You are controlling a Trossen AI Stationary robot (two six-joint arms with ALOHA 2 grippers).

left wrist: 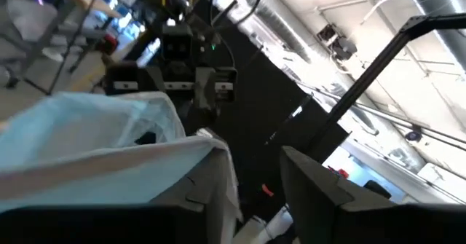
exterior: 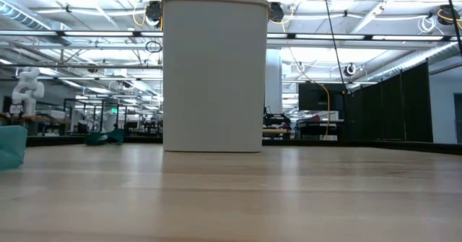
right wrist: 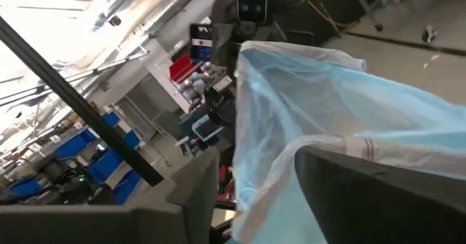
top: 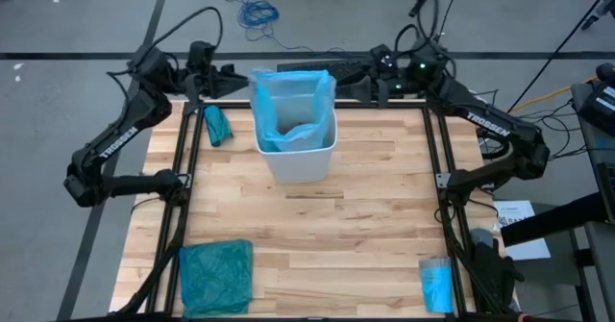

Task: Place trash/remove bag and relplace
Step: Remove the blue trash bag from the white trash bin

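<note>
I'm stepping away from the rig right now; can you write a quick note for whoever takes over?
Left gripper and right gripper: jaws apart, holding nothing, at the bin's far side, flanking the light blue liner.
The liner sits in the bin, with its top standing above the rim.
No trash shows on the table.
Teal-green bag front left, blue roll front right.
Probably left: settle the liner's edge over the rim.

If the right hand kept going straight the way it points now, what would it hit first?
Most likely the light-blue bag lining the white bin; it lies just past the right hand in the right wrist view. Depth is unclear, so that's a best guess.
</note>
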